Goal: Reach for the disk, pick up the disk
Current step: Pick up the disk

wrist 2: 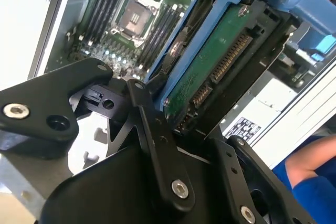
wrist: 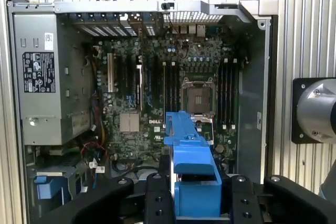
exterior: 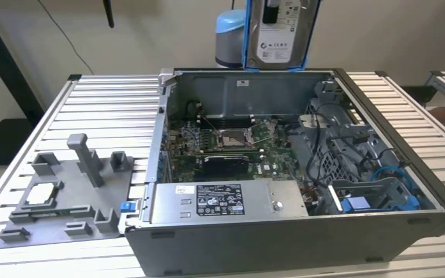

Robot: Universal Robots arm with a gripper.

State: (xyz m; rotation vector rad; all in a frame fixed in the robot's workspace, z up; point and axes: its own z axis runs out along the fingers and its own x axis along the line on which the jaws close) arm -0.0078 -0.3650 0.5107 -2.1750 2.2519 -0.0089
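The disk (exterior: 278, 33), a silver-grey drive with a white label in a bright blue bracket, hangs upright in the air above the back wall of the open computer case (exterior: 284, 243). In both wrist views my gripper (wrist: 197, 205) is shut on the disk. In the first wrist view the blue bracket (wrist: 191, 166) sits between the black fingers (wrist: 157, 203), high over the motherboard (wrist: 157, 77). The second wrist view shows the disk's green circuit-board underside (wrist 2: 215, 61) and its connectors, with my gripper (wrist 2: 191, 124) clamped on its end.
A grey fixture plate (exterior: 68, 197) holding a small silver chip (exterior: 41, 193) lies on the slatted table at the exterior view's left. Inside the case are the power supply (exterior: 222, 200) and a blue bay (exterior: 361, 202). A person's arm in a blue sleeve (wrist 2: 310, 171) is beside the case.
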